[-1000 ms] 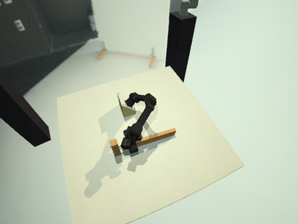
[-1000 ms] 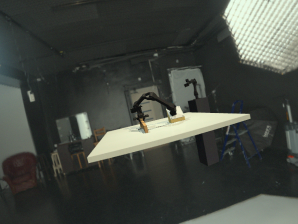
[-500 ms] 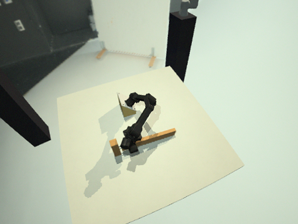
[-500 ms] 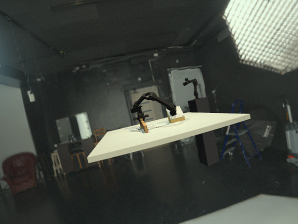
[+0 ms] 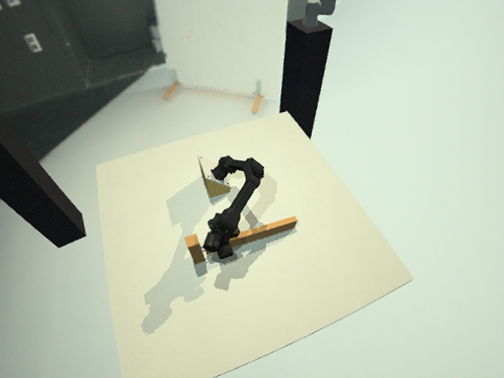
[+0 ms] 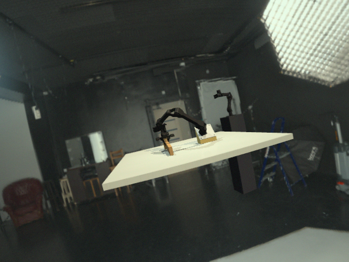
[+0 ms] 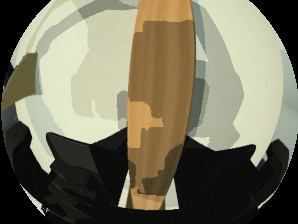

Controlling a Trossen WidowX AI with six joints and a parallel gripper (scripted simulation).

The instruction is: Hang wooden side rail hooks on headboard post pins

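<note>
The wooden side rail (image 5: 270,227) (image 7: 162,63) lies across the middle of the cream table (image 5: 183,334) (image 6: 234,146). Its far end rests on the table top at the right. Its near end reaches towards the short upright wooden headboard post (image 5: 193,247) (image 6: 165,148). My gripper (image 5: 218,250) (image 6: 164,138) (image 7: 152,128) is shut on the rail close to that end, right beside the post. In the wrist view the rail runs straight up from between the fingers. The hooks and the pins in the slot are hidden by the gripper, so I cannot tell whether they sit together.
The arm's wedge-shaped base mount (image 5: 215,186) (image 6: 205,137) stands behind the rail. Two tall black pillars (image 5: 13,181) (image 5: 306,73) stand off the table's left and back right corners.
</note>
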